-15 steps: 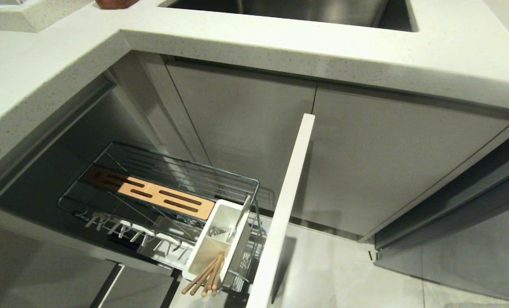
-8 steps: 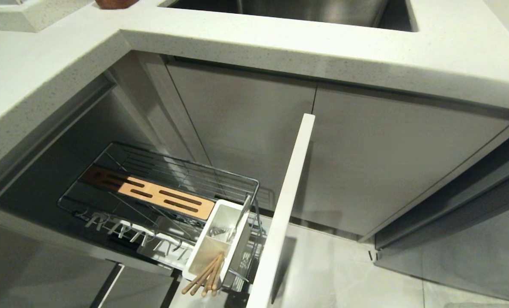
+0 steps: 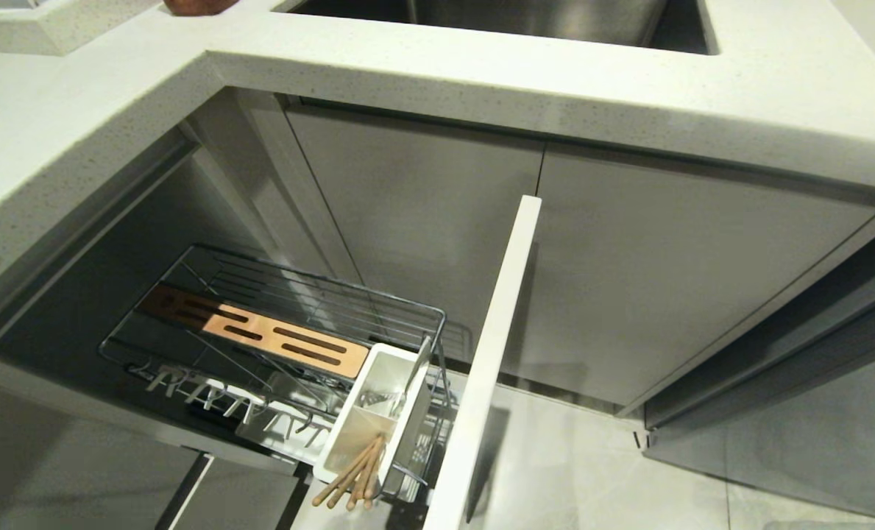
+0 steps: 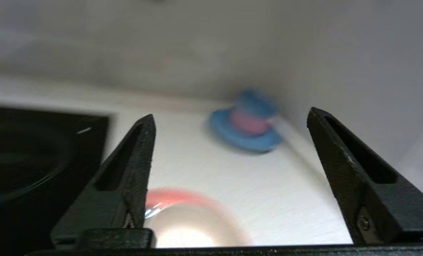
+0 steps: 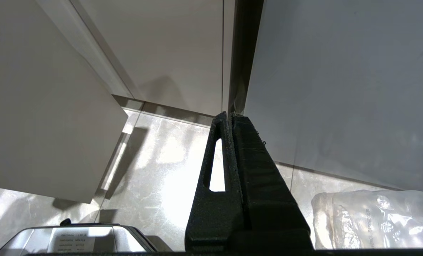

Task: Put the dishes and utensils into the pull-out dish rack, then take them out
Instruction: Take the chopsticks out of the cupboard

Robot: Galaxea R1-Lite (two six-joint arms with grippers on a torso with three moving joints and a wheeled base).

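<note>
The pull-out dish rack [image 3: 319,294] stands drawn out under the counter, with its pale front panel [image 3: 492,353] edge-on. Its white caddy [image 3: 378,412] holds the chopsticks [image 3: 352,475] and the spoon [image 3: 415,372]; the wire basket shows no dishes. Neither arm appears in the head view. In the left wrist view my left gripper [image 4: 231,113] is open and empty above a white countertop. A blurred pink plate [image 4: 197,199] with a pale middle lies just below its fingers; whether the bowl sits on it I cannot tell. My right gripper [image 5: 229,115] is shut, parked, pointing at the floor.
A steel sink [image 3: 540,18] is set in the white counter [image 3: 481,66] above the rack. On the counter by the left gripper are a blue and pink object [image 4: 248,121] and a black surface [image 4: 37,160]. A clear plastic bag [image 5: 375,220] lies on the floor.
</note>
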